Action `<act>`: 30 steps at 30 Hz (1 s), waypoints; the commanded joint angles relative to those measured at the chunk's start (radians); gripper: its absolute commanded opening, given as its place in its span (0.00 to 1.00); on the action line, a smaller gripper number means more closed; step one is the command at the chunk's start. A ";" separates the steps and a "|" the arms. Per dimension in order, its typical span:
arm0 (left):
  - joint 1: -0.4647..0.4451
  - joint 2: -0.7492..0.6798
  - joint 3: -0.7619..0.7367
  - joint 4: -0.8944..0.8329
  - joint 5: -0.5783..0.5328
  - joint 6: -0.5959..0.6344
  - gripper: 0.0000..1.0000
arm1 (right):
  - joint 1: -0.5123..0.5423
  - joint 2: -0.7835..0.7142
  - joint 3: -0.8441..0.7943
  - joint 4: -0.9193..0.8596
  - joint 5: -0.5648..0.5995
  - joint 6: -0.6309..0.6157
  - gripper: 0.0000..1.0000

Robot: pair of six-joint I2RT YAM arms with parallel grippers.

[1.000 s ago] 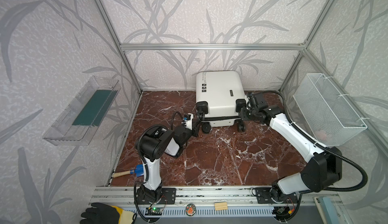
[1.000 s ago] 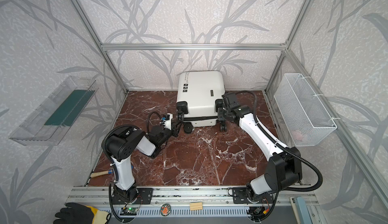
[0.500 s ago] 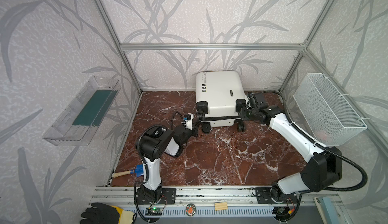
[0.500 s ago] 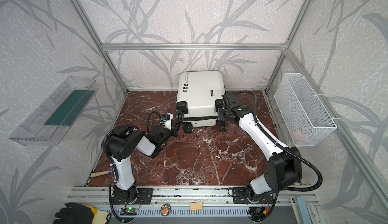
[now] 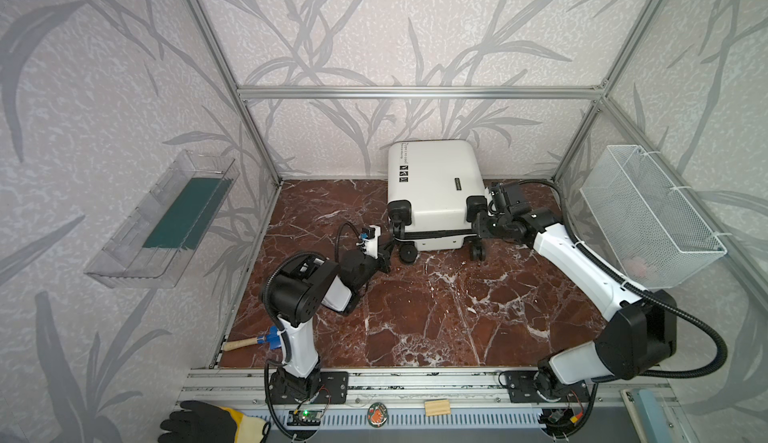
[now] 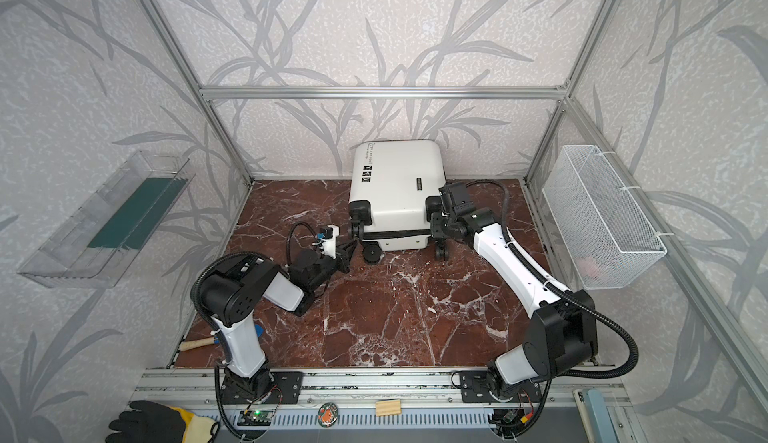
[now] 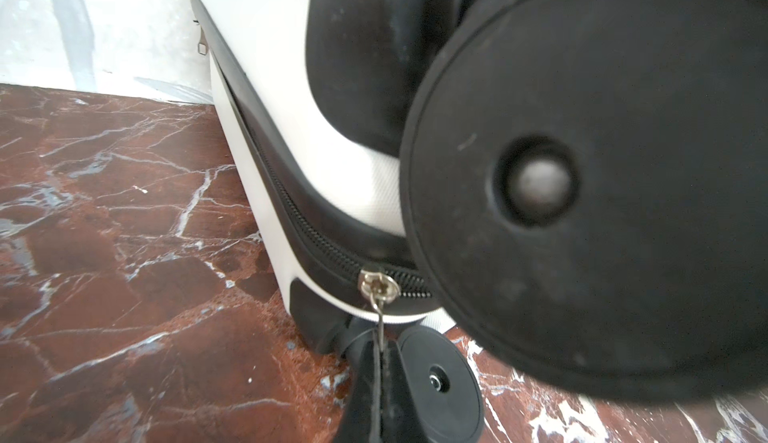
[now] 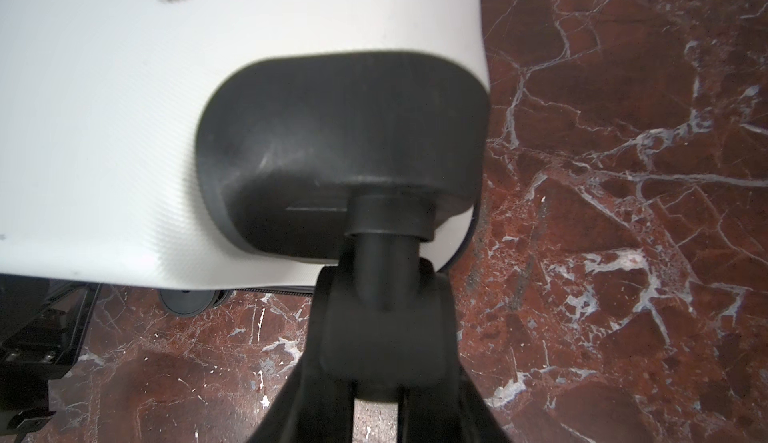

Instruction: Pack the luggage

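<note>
The luggage point(image 5: 432, 183) point(image 6: 395, 179), white and hard-shelled, lies flat and closed at the back of the marble floor, with its black caster wheels toward the front. My left gripper point(image 5: 388, 247) point(image 6: 352, 245) point(image 7: 380, 349) sits low at the front left corner, shut on the metal zipper pull point(image 7: 379, 316) hanging from the slider point(image 7: 376, 287) on the black zipper seam. A large wheel point(image 7: 602, 171) fills much of that wrist view. My right gripper point(image 5: 478, 223) point(image 6: 436, 223) point(image 8: 384, 287) is at the front right corner, shut on a caster wheel point(image 8: 382, 345) below its black housing point(image 8: 340, 142).
A clear bin point(image 5: 166, 220) with a green insert hangs on the left wall. A white wire basket point(image 5: 648, 212) hangs on the right wall. A wooden-handled tool point(image 5: 249, 342) lies at the front left floor edge. A black-and-yellow glove point(image 5: 208, 424) rests outside the front rail.
My left gripper has closed on the zipper pull. My right arm and the luggage have stayed where they were.
</note>
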 commanded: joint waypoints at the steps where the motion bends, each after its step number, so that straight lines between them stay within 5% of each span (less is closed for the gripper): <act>1: -0.017 -0.042 -0.030 0.048 -0.009 0.030 0.00 | 0.002 -0.003 0.051 0.055 -0.025 0.002 0.00; 30: -0.173 -0.102 -0.050 0.023 -0.042 0.163 0.00 | 0.014 0.036 0.081 0.057 -0.018 0.042 0.00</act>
